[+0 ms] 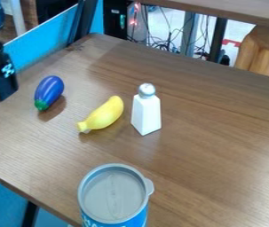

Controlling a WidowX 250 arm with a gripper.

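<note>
Eggplant lies sideways, the table bearing its rounded flank, near the gripper, open or closed I cannot tell.

The tabletop shows brown wood grain, smooth with a soft sheen. The eggplant looks like glossy plastic, the banana smooth plastic too — the shaker has a smooth white body and a shiny, metallic-looking top — and the can's lid looks like smooth, translucent plastic.

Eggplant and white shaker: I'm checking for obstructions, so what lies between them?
A yellow banana lies between the purple eggplant and the white shaker, on the brown table, as the camera view shows.
</note>
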